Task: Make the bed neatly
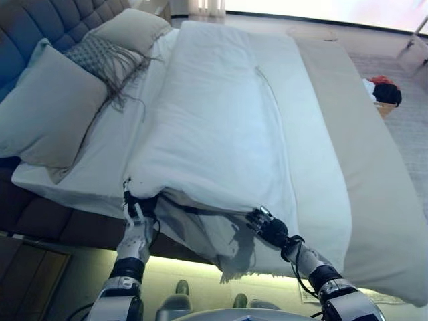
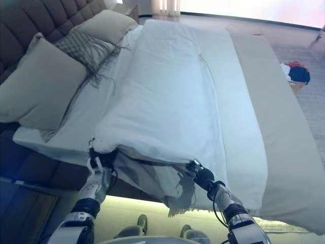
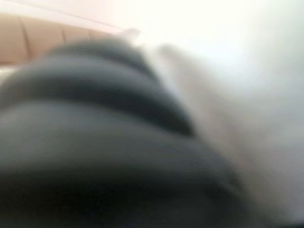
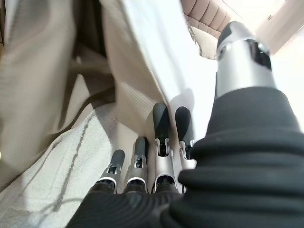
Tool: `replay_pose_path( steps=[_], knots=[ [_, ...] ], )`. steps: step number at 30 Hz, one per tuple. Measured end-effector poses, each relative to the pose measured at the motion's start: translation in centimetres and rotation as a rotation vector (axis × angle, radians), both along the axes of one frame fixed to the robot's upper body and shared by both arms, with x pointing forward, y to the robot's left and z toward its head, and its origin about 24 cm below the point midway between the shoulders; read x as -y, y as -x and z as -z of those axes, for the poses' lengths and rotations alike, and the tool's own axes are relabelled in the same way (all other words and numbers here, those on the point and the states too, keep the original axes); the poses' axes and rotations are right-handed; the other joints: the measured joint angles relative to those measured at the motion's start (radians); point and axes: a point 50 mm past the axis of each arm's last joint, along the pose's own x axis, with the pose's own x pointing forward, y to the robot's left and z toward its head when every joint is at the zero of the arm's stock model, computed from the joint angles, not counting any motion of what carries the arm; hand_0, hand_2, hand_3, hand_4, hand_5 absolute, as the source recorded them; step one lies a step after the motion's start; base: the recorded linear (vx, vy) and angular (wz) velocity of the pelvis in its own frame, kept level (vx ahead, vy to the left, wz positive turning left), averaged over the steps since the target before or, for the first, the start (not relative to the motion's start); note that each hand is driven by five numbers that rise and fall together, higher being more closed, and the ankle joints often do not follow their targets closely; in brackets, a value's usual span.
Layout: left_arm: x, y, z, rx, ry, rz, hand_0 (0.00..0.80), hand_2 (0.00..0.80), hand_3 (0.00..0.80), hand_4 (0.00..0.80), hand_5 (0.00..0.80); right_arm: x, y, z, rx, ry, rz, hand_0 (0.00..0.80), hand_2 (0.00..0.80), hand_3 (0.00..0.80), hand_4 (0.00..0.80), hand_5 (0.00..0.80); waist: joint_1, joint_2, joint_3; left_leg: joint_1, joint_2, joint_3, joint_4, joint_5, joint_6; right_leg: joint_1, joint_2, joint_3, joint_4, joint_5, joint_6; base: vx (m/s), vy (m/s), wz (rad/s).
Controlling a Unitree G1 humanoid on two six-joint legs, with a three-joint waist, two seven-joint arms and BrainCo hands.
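A white duvet (image 1: 221,127) lies lengthwise over the bed (image 1: 374,194), with its near edge lifted off the mattress. My left hand (image 1: 136,215) is at the duvet's near left corner, its fingers curled on the edge. My right hand (image 1: 269,228) is under the near edge further right. In the right wrist view its open fingers (image 4: 160,124) lie straight beside the duvet cloth (image 4: 142,57). The left wrist view shows the dark cover (image 3: 95,142) against white cloth and a strip of the headboard.
A large pale pillow (image 1: 47,110), a grey fringed cushion (image 1: 105,57) and a beige pillow (image 1: 134,28) lean on the tufted headboard (image 1: 33,23) at the left. The bed's right side is bare beige sheet. A basket of clothes (image 1: 383,93) stands on the floor at the far right.
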Motion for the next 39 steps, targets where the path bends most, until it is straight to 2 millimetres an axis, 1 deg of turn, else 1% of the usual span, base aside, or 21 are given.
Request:
replay_pose_path(
  steps=[5, 7, 10, 12, 14, 15, 16, 17, 18, 20, 21, 22, 23, 24, 27, 28, 29, 31, 32, 36, 39],
  knots=[
    [-3.5, 4.0, 3.5, -0.216, -0.058, -0.003, 0.800, 0.800, 0.800, 0.800, 0.800, 0.3, 0.4, 0.4, -0.018, 0.000, 0.022, 0.000, 0.000, 0.000, 0.000, 0.000, -0.006, 0.005, -0.029, 0.003, -0.011, -0.012, -0.002, -0.002, 0.004, 0.002, -0.011, -0.007, 0.000, -0.001, 0.007, -0.041, 0.165, 0.01],
    [-4.8, 5.3, 4.2, -0.272, -0.066, -0.005, 0.800, 0.800, 0.800, 0.800, 0.800, 0.5, 0.6, 0.5, -0.022, -0.001, 0.033, 0.000, 0.000, 0.000, 0.000, 0.000, -0.006, 0.004, -0.029, 0.002, -0.013, -0.012, 0.001, -0.003, 0.006, -0.005, -0.015, -0.008, 0.001, 0.001, 0.009, -0.190, 0.144, -0.15],
    [-5.8, 6.1, 4.4, -0.291, -0.044, -0.047, 0.800, 0.800, 0.800, 0.800, 0.800, 0.5, 0.7, 0.7, -0.029, -0.002, 0.049, 0.000, 0.000, 0.000, 0.000, 0.000, -0.004, 0.004, -0.030, -0.006, -0.012, -0.013, -0.001, -0.007, 0.012, -0.019, -0.024, -0.049, 0.026, -0.005, 0.014, -0.301, 0.146, -0.13],
    [-6.4, 5.9, 4.3, -0.303, -0.043, -0.067, 0.800, 0.800, 0.800, 0.800, 0.800, 0.2, 0.3, 0.5, -0.021, -0.004, 0.052, 0.000, 0.000, 0.000, 0.000, 0.000, -0.003, 0.007, -0.035, -0.028, -0.017, -0.046, 0.004, -0.007, 0.013, -0.097, -0.029, -0.036, 0.161, -0.064, 0.027, -0.334, 0.058, -0.05],
    [-6.3, 5.2, 3.9, -0.288, -0.040, -0.065, 0.800, 0.800, 0.800, 0.800, 0.800, 0.3, 0.3, 0.5, -0.025, -0.002, 0.063, 0.000, 0.000, 0.000, 0.000, 0.000, -0.009, 0.011, -0.033, -0.050, -0.006, -0.076, 0.018, -0.001, 0.011, -0.146, -0.008, 0.048, 0.321, -0.155, 0.064, -0.283, 0.014, 0.35],
    [-6.3, 5.0, 3.8, -0.284, -0.039, -0.064, 0.800, 0.800, 0.800, 0.800, 0.800, 0.3, 0.2, 0.4, -0.022, -0.007, 0.067, 0.000, 0.000, 0.000, 0.000, 0.000, -0.006, 0.005, -0.036, -0.058, -0.007, -0.091, 0.030, 0.001, 0.008, -0.142, 0.013, 0.082, 0.335, -0.185, 0.070, -0.194, 0.007, 0.37],
    [-6.5, 5.0, 3.7, -0.286, -0.042, -0.067, 0.800, 0.800, 0.800, 0.800, 0.800, 0.2, -0.3, 0.1, -0.009, -0.012, 0.063, 0.000, 0.000, 0.000, 0.000, 0.000, 0.002, -0.005, -0.043, -0.081, -0.019, -0.091, 0.050, 0.000, 0.004, -0.135, 0.014, 0.086, 0.304, -0.199, 0.051, -0.194, 0.013, 0.06],
    [-6.6, 5.0, 3.7, -0.289, -0.042, -0.069, 0.800, 0.800, 0.800, 0.800, 0.800, 0.2, -0.9, -0.3, 0.006, -0.010, 0.060, 0.000, 0.000, 0.000, 0.000, 0.000, 0.012, -0.007, -0.043, -0.103, -0.035, -0.082, 0.070, -0.001, 0.003, -0.114, 0.015, 0.081, 0.226, -0.192, -0.018, -0.220, 0.017, -0.09],
    [-6.4, 5.0, 3.8, -0.294, -0.034, -0.065, 0.800, 0.800, 0.800, 0.800, 0.800, 0.5, -1.5, -0.6, 0.013, 0.000, 0.062, 0.000, 0.000, 0.000, 0.000, 0.000, 0.014, 0.002, -0.039, -0.130, -0.034, -0.072, 0.110, -0.001, 0.003, -0.095, 0.027, 0.082, 0.172, -0.151, -0.037, -0.252, 0.014, -0.18],
    [-6.3, 4.4, 3.5, -0.282, -0.032, -0.060, 0.800, 0.800, 0.800, 0.800, 0.800, 0.6, -1.6, -0.6, 0.009, 0.004, 0.062, 0.000, 0.000, 0.000, 0.000, 0.000, 0.030, 0.007, -0.036, -0.218, -0.041, -0.037, 0.256, -0.006, -0.013, -0.039, 0.037, 0.086, 0.044, -0.073, -0.058, -0.257, 0.005, -0.05],
    [-6.2, 4.1, 3.4, -0.277, -0.031, -0.057, 0.800, 0.800, 0.800, 0.800, 0.800, 0.7, -1.6, -0.7, 0.009, 0.011, 0.059, 0.000, 0.000, 0.000, 0.000, 0.000, 0.033, 0.006, -0.036, -0.249, -0.046, -0.029, 0.296, -0.007, -0.042, -0.026, 0.035, 0.083, 0.011, -0.061, -0.064, -0.280, 0.003, -0.14],
    [-6.2, 4.1, 3.4, -0.282, -0.027, -0.055, 0.800, 0.800, 0.800, 0.800, 0.800, 1.1, -1.8, -0.8, 0.013, 0.028, 0.051, 0.000, 0.000, 0.000, 0.000, 0.000, 0.041, 0.029, -0.033, -0.241, -0.050, -0.039, 0.247, 0.012, -0.056, -0.016, 0.046, 0.086, 0.002, -0.055, -0.070, -0.304, 0.010, -0.38],
    [-6.2, 4.3, 3.5, -0.293, -0.024, -0.058, 0.800, 0.800, 0.800, 0.800, 0.800, 1.9, -1.8, -1.0, 0.015, 0.050, 0.058, 0.000, 0.000, 0.000, 0.000, 0.000, 0.050, 0.068, -0.036, -0.233, -0.050, -0.029, 0.195, 0.064, -0.031, -0.019, 0.077, 0.080, 0.004, -0.055, -0.074, -0.317, 0.028, -0.32],
    [-6.2, 3.9, 3.3, -0.287, -0.023, -0.060, 0.800, 0.800, 0.800, 0.800, 0.800, 2.4, -1.7, -1.0, 0.010, 0.065, 0.067, 0.000, 0.000, 0.000, 0.000, 0.000, 0.047, 0.074, -0.032, -0.242, -0.044, -0.018, 0.192, 0.078, -0.018, -0.026, 0.088, 0.078, 0.012, -0.056, -0.075, -0.341, 0.056, -0.08],
    [-5.9, 2.8, 2.6, -0.276, -0.024, -0.050, 0.800, 0.800, 0.800, 0.800, 0.800, 4.6, -1.4, -1.2, -0.005, 0.111, 0.107, 0.000, 0.000, 0.000, 0.000, 0.000, 0.036, 0.066, -0.026, -0.243, -0.047, -0.039, 0.119, 0.183, -0.075, -0.039, 0.085, 0.041, 0.007, -0.052, -0.092, -0.277, 0.118, 0.32],
    [-5.9, 2.6, 2.5, -0.272, -0.025, -0.049, 0.800, 0.800, 0.800, 0.800, 0.800, 5.0, -1.4, -1.3, -0.001, 0.112, 0.127, 0.000, 0.000, 0.000, 0.000, 0.000, 0.028, 0.053, -0.021, -0.237, -0.051, -0.038, 0.094, 0.228, -0.097, -0.038, 0.073, 0.026, 0.001, -0.050, -0.111, -0.193, 0.188, 0.19],
    [-6.1, 2.3, 2.2, -0.261, -0.029, -0.054, 0.800, 0.800, 0.800, 0.800, 0.800, 5.3, -1.6, -1.5, 0.008, 0.111, 0.141, 0.000, 0.000, 0.000, 0.000, 0.000, 0.020, 0.036, -0.008, -0.229, -0.051, -0.028, 0.099, 0.234, -0.109, -0.036, 0.057, 0.006, 0.001, -0.046, -0.120, -0.131, 0.199, -0.27],
    [-7.9, 3.3, 2.0, -0.277, -0.050, -0.121, 0.800, 0.800, 0.800, 0.800, 0.800, 5.6, -1.3, -1.4, 0.017, 0.100, 0.153, 0.000, 0.000, 0.000, 0.000, 0.000, 0.019, -0.012, 0.022, -0.188, -0.035, 0.055, 0.200, 0.120, -0.103, -0.018, 0.024, -0.044, 0.001, -0.047, -0.123, -0.114, 0.233, -0.74],
    [-8.7, 3.6, 1.8, -0.284, -0.071, -0.144, 0.800, 0.800, 0.800, 0.800, 0.800, 6.4, -0.7, -1.2, 0.009, 0.117, 0.165, 0.000, 0.000, 0.000, 0.000, 0.000, 0.012, -0.018, 0.021, -0.168, -0.012, 0.067, 0.238, 0.097, -0.107, -0.016, 0.022, -0.049, 0.001, -0.048, -0.124, -0.138, 0.307, -0.57],
    [-10.3, 3.8, 1.0, -0.296, -0.114, -0.180, 0.800, 0.800, 0.800, 0.800, 0.800, 10.0, 1.3, -1.1, -0.040, 0.207, 0.198, 0.000, 0.000, 0.000, 0.000, 0.000, -0.040, -0.018, 0.021, -0.137, 0.054, 0.060, 0.298, 0.063, -0.127, -0.014, 0.027, -0.076, 0.008, -0.048, -0.122, -0.134, 0.320, -0.07],
    [-10.8, 3.8, 0.7, -0.307, -0.124, -0.186, 0.800, 0.800, 0.800, 0.800, 0.800, 10.8, 3.8, 0.2, -0.180, 0.238, 0.121, 0.000, 0.000, 0.000, 0.000, 0.000, -0.047, -0.014, 0.020, -0.131, 0.062, 0.013, 0.273, 0.061, -0.126, -0.020, 0.027, -0.069, 0.044, -0.060, -0.103, -0.117, 0.320, 0.03]
  ],
)
